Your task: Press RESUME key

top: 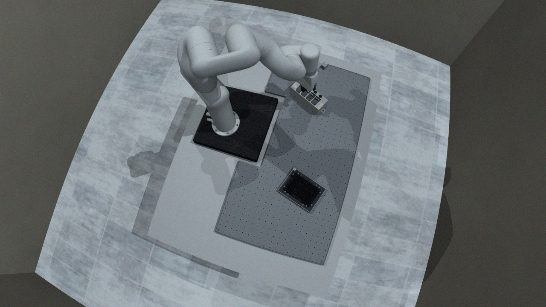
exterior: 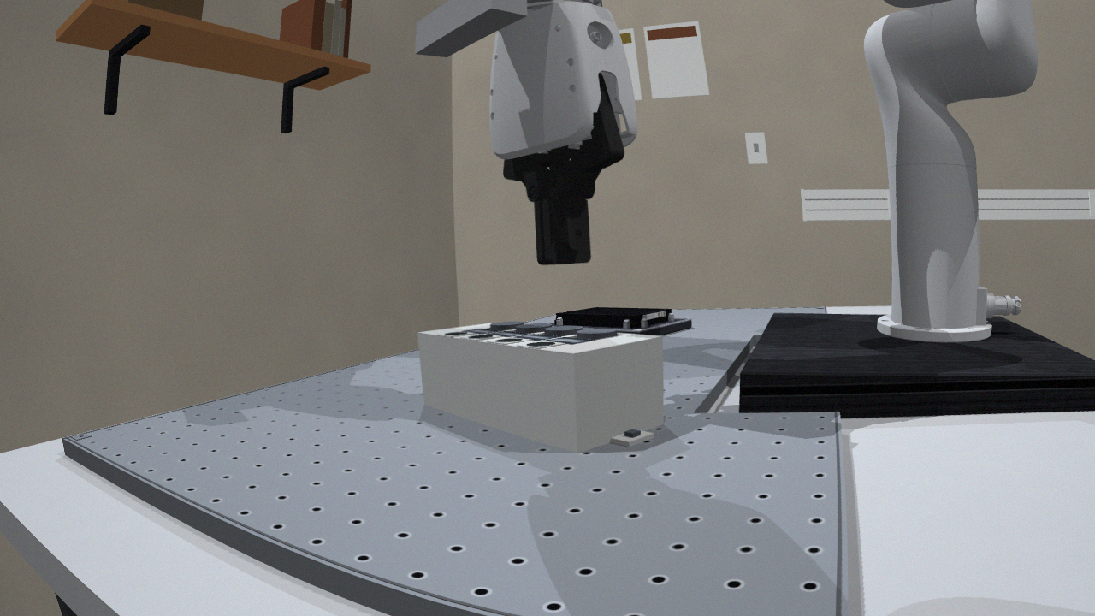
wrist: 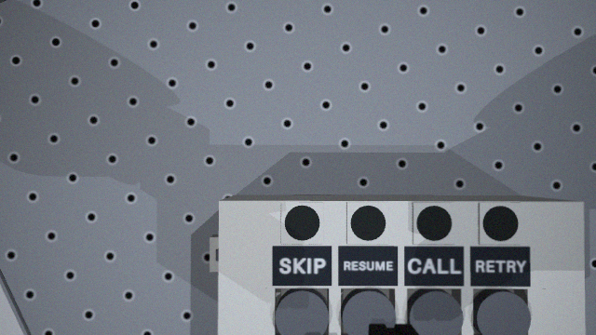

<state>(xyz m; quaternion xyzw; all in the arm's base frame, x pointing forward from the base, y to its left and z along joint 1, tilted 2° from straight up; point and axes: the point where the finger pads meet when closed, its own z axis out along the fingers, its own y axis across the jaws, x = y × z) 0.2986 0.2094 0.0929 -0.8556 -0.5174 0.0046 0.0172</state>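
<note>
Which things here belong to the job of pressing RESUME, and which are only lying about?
Belong to the job:
- operator panel
- RESUME key, lamp above dark
- CALL lamp, also dark
- claw, shut and empty, above the panel

Lying about:
- black grid tray
- wall shelf

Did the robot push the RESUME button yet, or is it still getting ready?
Not yet. All four round lamps, including the one above the RESUME label, are dark. The black gripper is shut, holds nothing, and hangs above the white operator panel box without touching. Left to do: push the round grey RESUME key, then pull away.
</note>
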